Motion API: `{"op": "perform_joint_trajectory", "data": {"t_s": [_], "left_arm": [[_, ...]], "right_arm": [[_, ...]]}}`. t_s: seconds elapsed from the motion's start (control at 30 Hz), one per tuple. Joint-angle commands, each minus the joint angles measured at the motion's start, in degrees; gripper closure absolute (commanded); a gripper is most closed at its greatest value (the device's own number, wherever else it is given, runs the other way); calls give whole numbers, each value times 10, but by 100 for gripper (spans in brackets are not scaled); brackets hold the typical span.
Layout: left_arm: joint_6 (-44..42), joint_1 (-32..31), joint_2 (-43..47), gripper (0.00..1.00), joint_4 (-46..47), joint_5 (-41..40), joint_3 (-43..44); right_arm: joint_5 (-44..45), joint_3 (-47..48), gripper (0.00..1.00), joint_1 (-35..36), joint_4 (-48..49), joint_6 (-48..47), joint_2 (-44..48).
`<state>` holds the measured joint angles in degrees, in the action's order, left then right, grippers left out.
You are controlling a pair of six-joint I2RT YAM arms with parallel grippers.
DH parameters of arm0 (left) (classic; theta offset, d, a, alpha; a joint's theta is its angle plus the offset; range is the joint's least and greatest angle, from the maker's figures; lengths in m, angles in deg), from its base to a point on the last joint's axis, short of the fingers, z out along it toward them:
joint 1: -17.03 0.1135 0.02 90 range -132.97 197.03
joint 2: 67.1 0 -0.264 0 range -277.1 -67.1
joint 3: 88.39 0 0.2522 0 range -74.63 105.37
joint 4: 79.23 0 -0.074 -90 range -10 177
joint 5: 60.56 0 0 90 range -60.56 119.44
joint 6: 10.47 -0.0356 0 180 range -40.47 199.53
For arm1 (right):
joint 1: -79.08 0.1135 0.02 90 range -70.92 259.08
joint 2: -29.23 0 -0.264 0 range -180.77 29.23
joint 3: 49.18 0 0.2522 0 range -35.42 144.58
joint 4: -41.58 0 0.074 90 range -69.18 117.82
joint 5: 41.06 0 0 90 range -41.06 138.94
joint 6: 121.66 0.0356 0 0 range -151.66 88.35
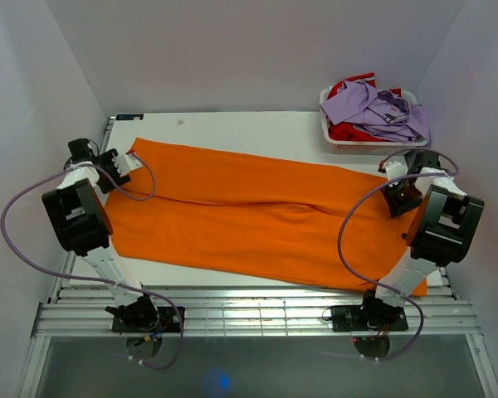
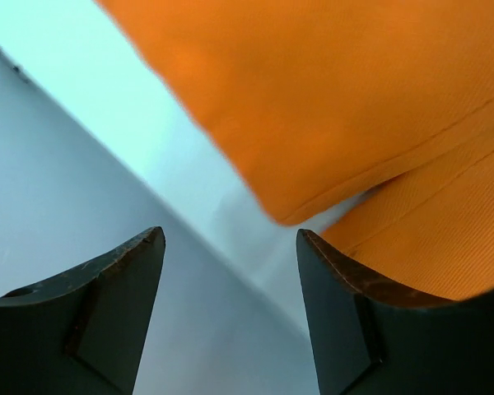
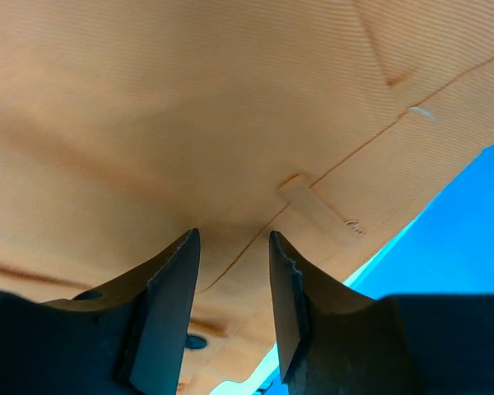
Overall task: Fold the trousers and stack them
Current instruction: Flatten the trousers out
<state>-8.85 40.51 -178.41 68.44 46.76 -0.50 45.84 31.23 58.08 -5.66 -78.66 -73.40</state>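
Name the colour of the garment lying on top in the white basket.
Lilac: the shirt atop the basket, clearest in the top external view.

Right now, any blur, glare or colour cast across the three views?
Top external: sharp, evenly lit, trousers saturated orange, only soft shadows. Left wrist: trouser hem edge smeared, table tinted cyan. Right wrist: weave in focus but cloth washed pale, table strip cast hard blue.
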Motion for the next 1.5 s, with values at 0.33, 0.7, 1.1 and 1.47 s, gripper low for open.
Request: {"op": "perform_joint_trajectory", "data": {"t_s": [0.33,0.7,1.1,1.47], "left_arm": [[321,-20,-111,26,-269,159,388],[480,-96,-187,33,-202,106,342],[524,-81,-190,47,-169,1,238],[449,-3,-95,47,-223,7,116]], "right_arm": [[-195,202,42,2,-125,1,5],[-95,113,54,81,-74,20,-35],[-39,74,56,165,-16,18,-97],[-62,-4,56,198,-53,-92,-23]]}}
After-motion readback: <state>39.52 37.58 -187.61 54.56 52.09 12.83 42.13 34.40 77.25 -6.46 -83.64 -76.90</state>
